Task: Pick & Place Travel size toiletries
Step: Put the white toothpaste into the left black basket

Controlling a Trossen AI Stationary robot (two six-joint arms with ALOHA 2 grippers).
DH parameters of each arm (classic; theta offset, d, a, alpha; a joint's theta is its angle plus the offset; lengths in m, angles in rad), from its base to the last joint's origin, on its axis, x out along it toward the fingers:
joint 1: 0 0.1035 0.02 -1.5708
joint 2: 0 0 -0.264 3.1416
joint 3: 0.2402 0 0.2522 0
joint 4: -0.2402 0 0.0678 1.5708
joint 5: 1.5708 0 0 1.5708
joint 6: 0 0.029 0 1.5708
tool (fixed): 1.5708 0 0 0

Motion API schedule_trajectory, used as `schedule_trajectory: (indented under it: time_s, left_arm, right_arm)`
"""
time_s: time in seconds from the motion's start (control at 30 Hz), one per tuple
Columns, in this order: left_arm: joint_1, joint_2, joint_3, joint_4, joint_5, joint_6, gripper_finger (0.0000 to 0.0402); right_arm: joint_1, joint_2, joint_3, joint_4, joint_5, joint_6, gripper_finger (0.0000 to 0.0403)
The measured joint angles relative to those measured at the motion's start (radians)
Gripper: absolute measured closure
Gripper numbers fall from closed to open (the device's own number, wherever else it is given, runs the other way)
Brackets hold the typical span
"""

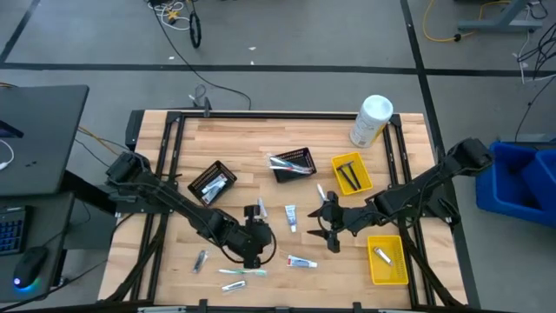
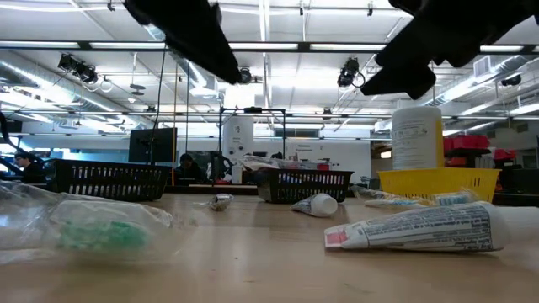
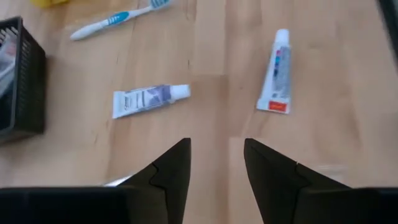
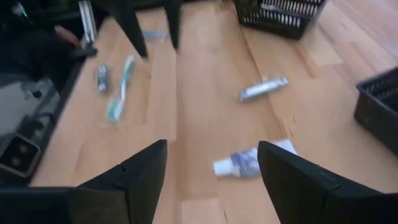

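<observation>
Two dark robot arms work above a wooden bench [image 1: 174, 252] strewn with travel toiletries. The right gripper [image 4: 211, 180] hangs with fingers spread wide and nothing between them; a mini toothpaste tube [image 4: 249, 163] lies on the bench just beyond the gap. The left gripper [image 3: 216, 163] hovers with fingers parted and empty, another toothpaste tube [image 3: 149, 99] ahead of one fingertip, a red-ended tube [image 3: 277, 73] ahead of the other, and a blue-white toothbrush [image 3: 115, 20] farther off.
</observation>
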Motion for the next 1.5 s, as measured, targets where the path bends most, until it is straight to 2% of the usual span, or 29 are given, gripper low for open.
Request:
schedule_trajectory:
  time_s: [0.4, 0.5, 0.87, 1.27, 1.5]
  left_arm:
    - [0.126, 0.022, -0.001, -0.074, 0.059, 0.028, 0.0182]
    - [0.158, 0.019, -0.001, -0.073, 0.112, 0.033, 0.0174]
    - [0.217, 0.022, -0.001, -0.076, 0.124, 0.208, 0.0172]
    - [0.212, 0.022, -0.001, -0.058, 0.141, 0.195, 0.0173]
    - [0.191, 0.022, -0.001, 0.066, 0.219, 0.207, 0.0173]
  right_arm:
    - [-0.002, 0.015, 0.000, -0.001, 0.000, -0.080, 0.0168]
    - [-0.003, 0.015, 0.000, -0.004, 0.000, -0.087, 0.0169]
    - [-0.003, 0.015, 0.000, 0.000, 0.000, -0.068, 0.0153]
    - [0.001, 0.064, 0.000, -0.002, -0.001, 0.023, 0.0177]
    - [0.011, 0.128, 0.000, 0.000, -0.030, 0.036, 0.0178]
